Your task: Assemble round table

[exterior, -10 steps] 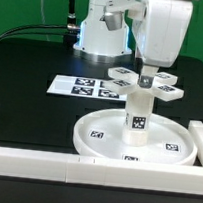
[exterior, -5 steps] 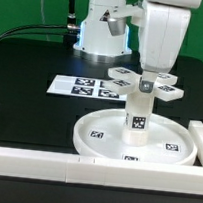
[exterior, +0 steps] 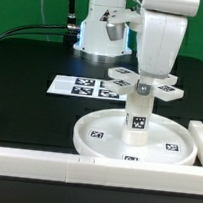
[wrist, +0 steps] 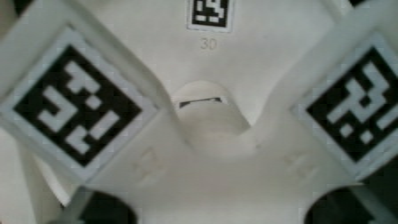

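Observation:
The large rimmed round disc (exterior: 94,136) lies on the table at the front. The short cylindrical post (exterior: 136,119) stands upright in its central hub. The cross-shaped foot (exterior: 167,91) sits level on top of the post, its tagged arms spread out. My gripper (exterior: 145,78) comes straight down onto the foot's centre and is closing on it. In the wrist view the foot (wrist: 196,140) fills the picture, with two tagged arms either side of its centre. My dark fingertips (wrist: 98,210) show only at the edge, on both sides of the foot.
The marker board (exterior: 73,86) lies behind the disc toward the exterior view's left. A long white rail (exterior: 43,163) runs along the front, with another rail (exterior: 199,135) at the exterior view's right. The robot base (exterior: 96,34) stands at the back.
The wrist has turned a little above the post. The foot, post and disc stay where they were.

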